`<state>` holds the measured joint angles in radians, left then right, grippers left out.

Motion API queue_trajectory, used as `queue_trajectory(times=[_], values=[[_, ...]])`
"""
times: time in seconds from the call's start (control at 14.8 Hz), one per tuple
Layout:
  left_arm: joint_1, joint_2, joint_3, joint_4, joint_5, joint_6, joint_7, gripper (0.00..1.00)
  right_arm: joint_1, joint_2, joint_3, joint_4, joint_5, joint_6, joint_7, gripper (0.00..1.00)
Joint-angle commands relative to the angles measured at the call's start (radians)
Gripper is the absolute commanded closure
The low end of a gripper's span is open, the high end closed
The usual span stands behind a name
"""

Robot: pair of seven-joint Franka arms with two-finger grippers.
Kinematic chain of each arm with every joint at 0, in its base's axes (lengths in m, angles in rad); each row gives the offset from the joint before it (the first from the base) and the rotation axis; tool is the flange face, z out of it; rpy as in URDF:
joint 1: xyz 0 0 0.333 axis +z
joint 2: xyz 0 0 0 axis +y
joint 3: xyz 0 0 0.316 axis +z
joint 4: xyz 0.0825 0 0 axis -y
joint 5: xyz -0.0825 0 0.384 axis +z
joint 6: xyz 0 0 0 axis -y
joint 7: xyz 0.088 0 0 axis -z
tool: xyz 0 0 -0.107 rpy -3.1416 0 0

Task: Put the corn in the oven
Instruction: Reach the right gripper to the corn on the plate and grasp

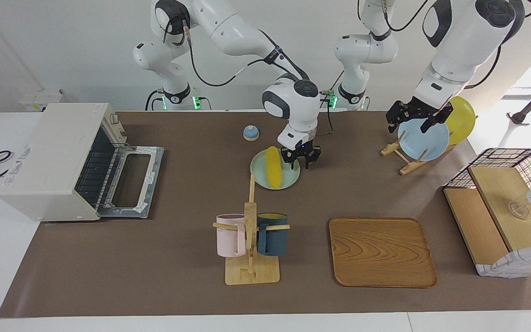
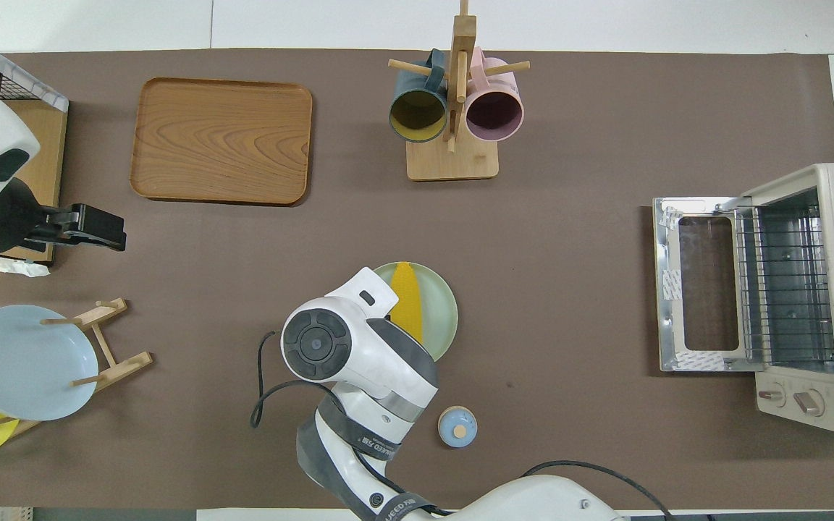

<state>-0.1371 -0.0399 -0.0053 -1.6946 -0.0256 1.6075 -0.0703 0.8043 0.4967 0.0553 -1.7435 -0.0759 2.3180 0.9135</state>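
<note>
The yellow corn [image 1: 273, 167] lies on a pale green plate [image 1: 292, 179] at mid-table; the overhead view shows the corn [image 2: 407, 305] partly under my right arm. My right gripper [image 1: 300, 160] is open and empty, low over the plate's edge toward the left arm's end, beside the corn and apart from it. The off-white oven [image 1: 49, 157] stands at the right arm's end with its door [image 1: 132, 180] dropped open and the wire rack [image 2: 786, 282] showing. My left gripper [image 1: 414, 122] waits, open and empty, high over the table between the dish rack and the wooden tray.
A mug rack [image 1: 250, 240] with a pink and a dark blue mug stands farther from the robots than the plate. A wooden tray [image 1: 382, 251], a dish rack with a blue plate [image 1: 424, 140] and a yellow plate [image 1: 463, 117], a wire basket [image 1: 507, 161] and a small blue knob [image 1: 250, 133] are also here.
</note>
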Motion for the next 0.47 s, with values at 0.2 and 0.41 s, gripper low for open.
queue_trajectory(times=[0.2,0.41], values=[[0.024,0.014,-0.016,0.015,-0.005,0.008,0.024,0.0,0.003,-0.047,-0.005,-0.054,-0.01,-0.018,-0.001,1.0],[0.024,0.014,-0.018,0.012,0.007,0.005,0.026,0.0,-0.011,-0.046,-0.003,0.017,-0.111,-0.161,-0.027,1.0]])
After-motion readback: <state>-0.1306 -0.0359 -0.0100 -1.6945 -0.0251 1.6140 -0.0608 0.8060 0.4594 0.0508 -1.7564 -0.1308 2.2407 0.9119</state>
